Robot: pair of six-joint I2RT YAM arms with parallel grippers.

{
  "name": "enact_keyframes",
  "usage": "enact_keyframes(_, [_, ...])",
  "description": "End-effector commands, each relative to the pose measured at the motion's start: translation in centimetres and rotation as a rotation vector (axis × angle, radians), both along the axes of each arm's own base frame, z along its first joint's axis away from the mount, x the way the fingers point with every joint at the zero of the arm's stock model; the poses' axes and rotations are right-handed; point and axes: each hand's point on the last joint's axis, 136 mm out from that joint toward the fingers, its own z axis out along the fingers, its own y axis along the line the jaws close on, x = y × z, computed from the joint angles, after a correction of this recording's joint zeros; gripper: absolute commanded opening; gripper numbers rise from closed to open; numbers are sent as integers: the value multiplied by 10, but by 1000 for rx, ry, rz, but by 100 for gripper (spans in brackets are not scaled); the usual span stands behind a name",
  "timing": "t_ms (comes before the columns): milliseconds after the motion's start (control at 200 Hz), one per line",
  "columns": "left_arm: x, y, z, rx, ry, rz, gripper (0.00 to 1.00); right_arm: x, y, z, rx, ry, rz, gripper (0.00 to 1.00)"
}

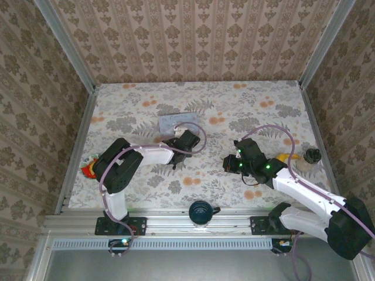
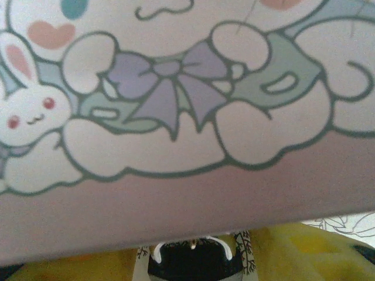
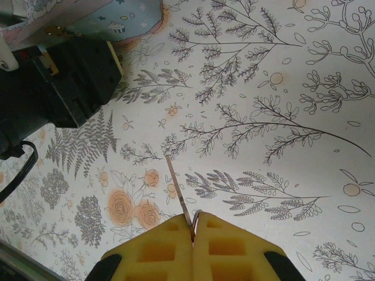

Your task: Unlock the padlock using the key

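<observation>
Padlock (image 2: 190, 264) – small dark body, thin pale shackle, brassy glint – we spot it low in left wrist view, between yellow fingers (image 2: 293, 257) of left gripper (image 1: 183, 137), just under edge of pale blue cartoon tin (image 2: 176, 88). Those jaws do not clamp it yet, merely flank it. Right gripper (image 3: 193, 227) pinched tight on key (image 3: 177, 190) — thin blade sticking out over floral table (image 3: 281, 88), apart from tin and left gripper.
</observation>
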Motion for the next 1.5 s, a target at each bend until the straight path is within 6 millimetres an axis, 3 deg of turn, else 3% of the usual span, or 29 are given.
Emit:
enact_keyframes(0, [11,-3,8,18,-57,-3,54,6,3,11,12,-29,7,0])
enact_keyframes(305, [20,-3,15,45,-113,-6,53,6,2,8,8,-29,4,0])
enact_keyframes(855, [28,-4,1,57,-99,15,50,4,-2,8,7,-41,-6,0])
enact_keyframes(1225, [32,-6,-1,69,-76,0,35,3,-3,6,3,-40,-6,0])
enact_keyframes(1495, [18,-16,2,-21,26,-15,24,-1,-1,-6,37,-51,3,0])
